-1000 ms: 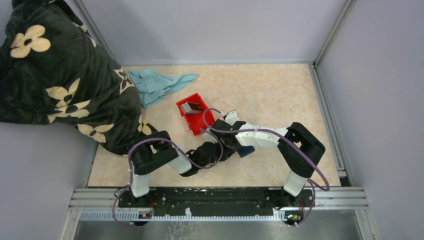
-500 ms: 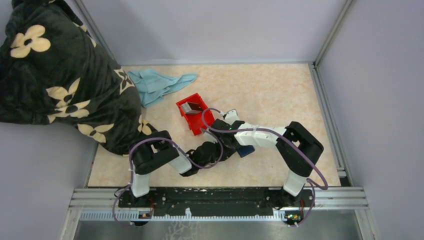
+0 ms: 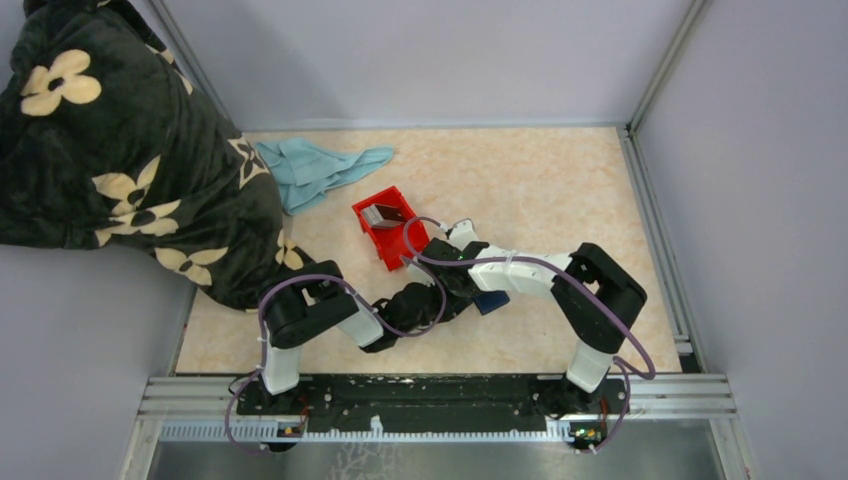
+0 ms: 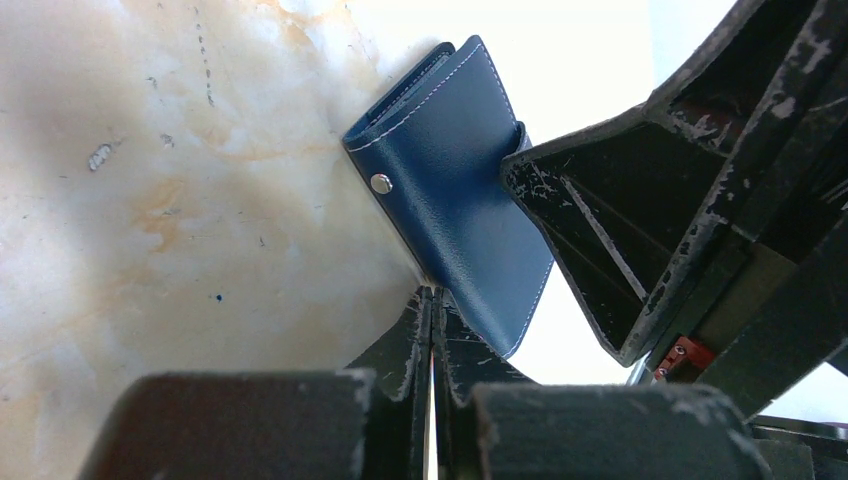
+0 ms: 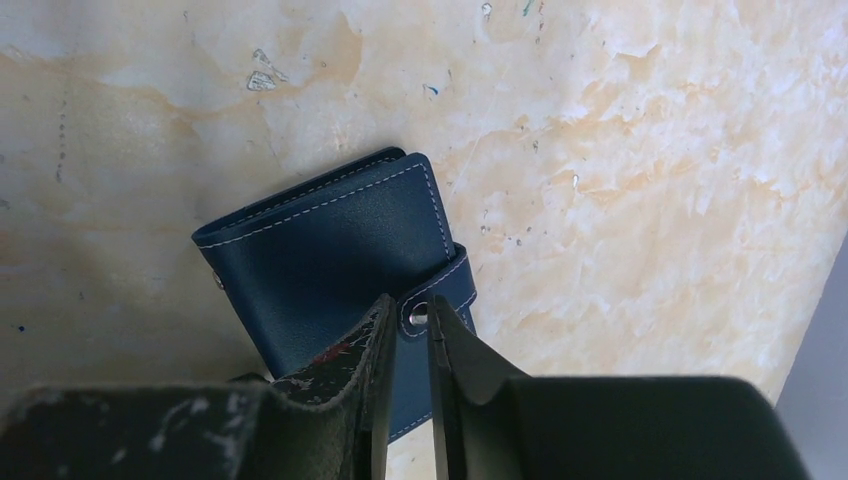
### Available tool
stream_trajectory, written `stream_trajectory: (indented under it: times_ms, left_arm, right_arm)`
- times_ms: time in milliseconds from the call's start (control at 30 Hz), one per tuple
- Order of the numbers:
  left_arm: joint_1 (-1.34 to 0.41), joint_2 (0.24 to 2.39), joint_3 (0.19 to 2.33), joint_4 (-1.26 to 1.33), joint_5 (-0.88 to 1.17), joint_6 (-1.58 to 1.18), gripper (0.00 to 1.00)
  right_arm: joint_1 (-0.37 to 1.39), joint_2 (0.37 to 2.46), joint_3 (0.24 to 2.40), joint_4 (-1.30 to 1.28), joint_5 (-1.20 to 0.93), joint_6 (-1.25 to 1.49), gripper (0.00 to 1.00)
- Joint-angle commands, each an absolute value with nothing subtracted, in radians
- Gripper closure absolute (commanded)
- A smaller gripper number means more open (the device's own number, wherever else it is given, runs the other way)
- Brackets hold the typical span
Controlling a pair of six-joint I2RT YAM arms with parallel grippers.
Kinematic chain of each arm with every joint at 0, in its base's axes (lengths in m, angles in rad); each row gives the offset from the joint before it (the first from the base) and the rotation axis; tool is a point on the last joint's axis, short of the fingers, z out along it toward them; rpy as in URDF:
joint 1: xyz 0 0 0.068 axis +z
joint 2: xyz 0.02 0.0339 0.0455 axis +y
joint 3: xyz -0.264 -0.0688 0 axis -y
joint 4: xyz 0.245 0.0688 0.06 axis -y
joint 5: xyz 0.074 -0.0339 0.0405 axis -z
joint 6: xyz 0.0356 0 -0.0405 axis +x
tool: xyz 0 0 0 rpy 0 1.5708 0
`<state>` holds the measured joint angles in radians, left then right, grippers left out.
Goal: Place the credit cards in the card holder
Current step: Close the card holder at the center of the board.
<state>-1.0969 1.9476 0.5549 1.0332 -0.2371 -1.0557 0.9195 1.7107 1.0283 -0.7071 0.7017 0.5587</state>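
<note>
Closed navy card holder (image 5: 330, 255) flat on table; cards (image 3: 383, 212) in red bin.

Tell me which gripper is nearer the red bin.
Right. The right gripper sits just beside the red bin's near right corner, over the card holder. The left gripper is lower, further toward the arm bases.

Even, bright light falls on the counter (image 3: 560, 180). In the left wrist view, glare whitens the counter beyond the card holder (image 4: 450, 200), and the near claw parts are blurred.
</note>
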Motion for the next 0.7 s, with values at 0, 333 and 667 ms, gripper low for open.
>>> stream_trajectory:
  times_ms: [0,333,667]
  left_arm:
    - [-1.094,1.986,0.523,0.93,-0.225,-1.042,0.97]
    - [-1.094,1.987,0.528,0.93,-0.216,-1.042,0.97]
    - [-1.094,1.981,0.532,0.919,-0.217,-1.035,0.96]
  right_arm:
    - [0.913,1.693,1.025,-0.681,0.707,0.554,0.83]
    - [0.913,1.672,1.01,-0.685,0.699,0.564,0.9]
    - [0.913,1.664,1.002,-0.697,0.709,0.584,0.95]
